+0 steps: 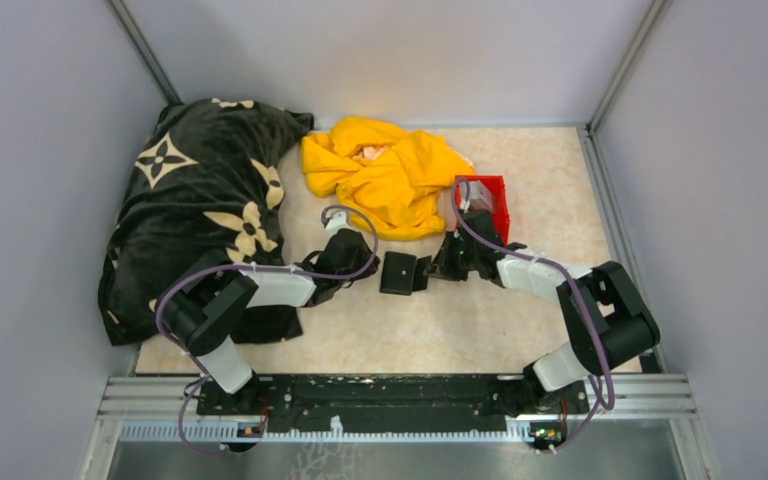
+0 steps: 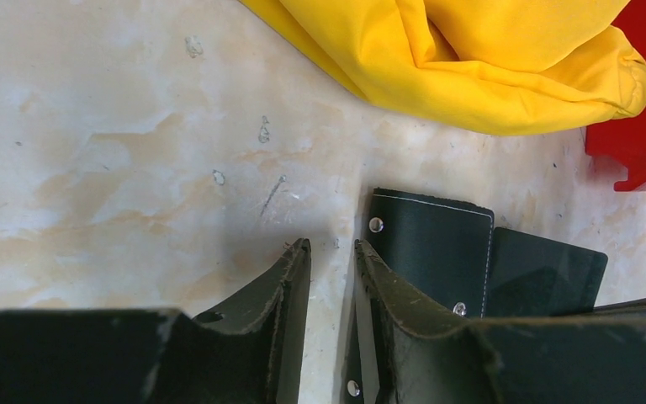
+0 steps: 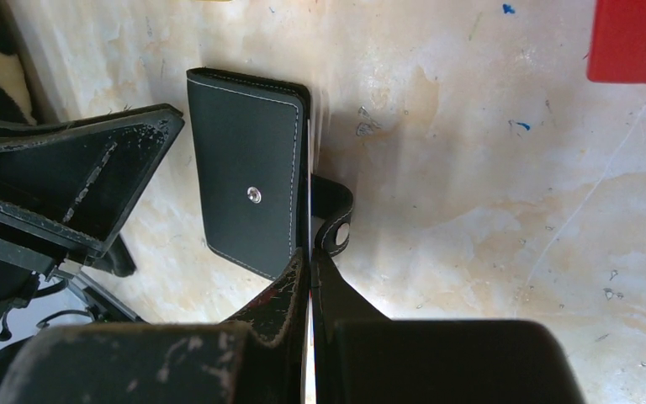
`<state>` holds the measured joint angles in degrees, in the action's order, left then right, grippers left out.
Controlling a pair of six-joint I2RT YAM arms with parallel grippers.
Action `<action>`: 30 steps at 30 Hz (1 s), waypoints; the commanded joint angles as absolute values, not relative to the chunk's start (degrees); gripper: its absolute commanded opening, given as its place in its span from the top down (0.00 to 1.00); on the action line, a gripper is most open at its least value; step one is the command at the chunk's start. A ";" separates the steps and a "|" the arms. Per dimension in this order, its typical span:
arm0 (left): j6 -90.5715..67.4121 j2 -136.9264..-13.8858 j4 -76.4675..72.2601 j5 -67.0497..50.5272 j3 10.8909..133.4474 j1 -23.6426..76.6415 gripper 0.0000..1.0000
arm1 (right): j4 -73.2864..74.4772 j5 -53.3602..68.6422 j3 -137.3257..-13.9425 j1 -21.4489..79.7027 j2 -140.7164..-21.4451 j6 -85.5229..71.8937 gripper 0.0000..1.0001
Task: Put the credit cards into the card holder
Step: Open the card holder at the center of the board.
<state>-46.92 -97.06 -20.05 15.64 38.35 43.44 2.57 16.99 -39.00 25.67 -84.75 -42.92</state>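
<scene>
Mid-table, between the two grippers: card holder (image 1: 398, 272), black and folded; its snap tab (image 3: 337, 225) hangs loose at the side, so it is not fastened.
right gripper (image 3: 311, 268): clenched tight on a thin pale sliver that runs up along the holder's edge. I take this for a credit card (image 2: 547, 269) seen edge-on. The left wrist view shows a dark glossy panel with a rounded corner just behind the holder, which fits that reading. Not certain.
why held so: the card is lined up with the holder's edge, presumably to slide in between the leaves. Whether it has entered a slot: cannot tell.
left gripper (image 2: 332, 252): released, with a narrow gap between the jaws; bare table (image 2: 135, 168) shows through and nothing is grasped. One finger (image 2: 383, 303) overlaps the holder's near edge; touching or not, cannot tell.
why placed so: judged to brace the holder from the opposite side, so it does not skid under the push.
rest of the stack: not made out in any view.
surroundings: red bin (image 1: 487, 203) just behind the right gripper. yellow cloth (image 1: 385, 175) is behind the holder, near it but apart. black floral blanket (image 1: 200, 200) is at the far left, well apart from the holder.
in the way: the loose tab sits right beside the card edge and could snag it. The grippers stand close together, which leaves little room to re-angle.
</scene>
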 commanded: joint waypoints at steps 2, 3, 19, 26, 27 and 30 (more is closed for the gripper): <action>-46.22 -103.09 -3.40 12.39 34.95 45.03 0.66 | -0.30 17.82 -38.85 25.15 -84.87 -43.42 1.00; -46.23 -103.29 -3.28 12.33 35.09 45.12 0.66 | -0.41 17.88 -38.80 25.16 -84.83 -43.52 1.00; -46.31 -104.73 -1.89 12.74 36.36 45.88 0.68 | -2.78 21.09 -37.76 23.87 -84.62 -44.52 1.00; -46.31 -105.09 -1.54 12.83 36.61 46.05 0.68 | -2.74 21.82 -37.61 23.47 -83.43 -44.64 1.00; -46.30 -105.09 -1.50 12.83 36.66 46.05 0.69 | -2.73 21.89 -37.62 23.40 -83.46 -44.60 1.00; -46.31 -105.10 -1.32 12.91 36.82 46.14 0.68 | -3.18 22.29 -37.46 23.29 -83.63 -44.80 1.00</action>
